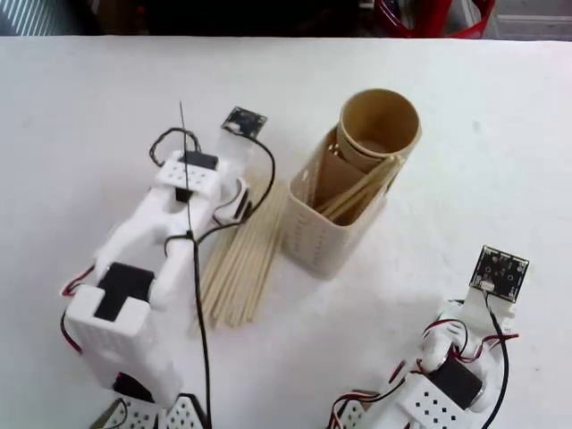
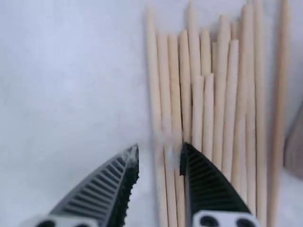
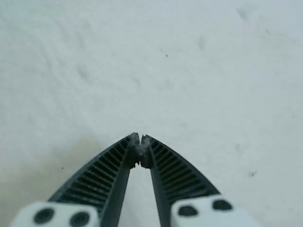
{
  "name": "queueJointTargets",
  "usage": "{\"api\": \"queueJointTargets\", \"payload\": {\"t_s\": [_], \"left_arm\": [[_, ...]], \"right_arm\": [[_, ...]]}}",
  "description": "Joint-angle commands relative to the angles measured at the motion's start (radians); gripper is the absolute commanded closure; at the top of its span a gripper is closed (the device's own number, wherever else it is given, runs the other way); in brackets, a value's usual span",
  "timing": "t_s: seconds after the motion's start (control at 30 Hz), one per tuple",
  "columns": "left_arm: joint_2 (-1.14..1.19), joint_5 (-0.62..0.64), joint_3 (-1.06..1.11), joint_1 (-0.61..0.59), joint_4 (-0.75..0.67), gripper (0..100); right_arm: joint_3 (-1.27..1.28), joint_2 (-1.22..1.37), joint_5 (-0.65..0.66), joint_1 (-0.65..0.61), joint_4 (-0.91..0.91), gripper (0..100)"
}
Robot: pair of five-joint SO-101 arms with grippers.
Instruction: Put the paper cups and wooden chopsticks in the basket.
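Observation:
A loose bundle of wooden chopsticks lies on the white table, just left of the cream basket. Stacked paper cups stand in the basket's far end, with several chopsticks leaning inside beside them. My left gripper is open and low over the bundle's outer edge, its fingers straddling two chopsticks. In the high view the left arm covers the bundle's far end. My right gripper is shut on nothing above bare table.
The right arm sits folded at the front right of the table, well away from the basket. The red base of some object shows beyond the table's far edge. Black cables run along the left arm.

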Motion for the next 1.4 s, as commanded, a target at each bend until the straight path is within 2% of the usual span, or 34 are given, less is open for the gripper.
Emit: {"api": "queueJointTargets", "payload": {"t_s": [0.0, 0.13, 0.27, 0.33, 0.47, 0.57, 1.13, 1.37], "left_arm": [[0.03, 0.011, -0.018, 0.016, -0.034, 85], [0.051, 0.014, -0.061, 0.001, -0.009, 85], [0.053, 0.015, -0.091, -0.064, -0.003, 94], [0.05, 0.012, -0.101, -0.097, -0.009, 95], [0.056, 0.002, -0.138, -0.13, -0.003, 95], [0.053, -0.058, -0.14, -0.119, -0.003, 95], [0.035, -0.058, -0.144, -0.125, -0.002, 95], [0.035, -0.058, -0.144, -0.125, 0.0, 88]], "right_arm": [[0.011, 0.005, 0.008, 0.005, 0.002, 98.1], [0.011, 0.005, 0.008, 0.007, 0.002, 98.1], [0.011, 0.005, 0.008, 0.007, 0.002, 98.1], [0.011, 0.005, 0.008, 0.007, 0.002, 98.1], [0.011, 0.005, 0.008, 0.007, 0.002, 98.1], [0.011, 0.005, 0.008, 0.007, 0.002, 98.1], [0.011, 0.005, 0.008, 0.008, 0.002, 98.1], [0.011, 0.005, 0.008, 0.008, 0.002, 98.1]]}}
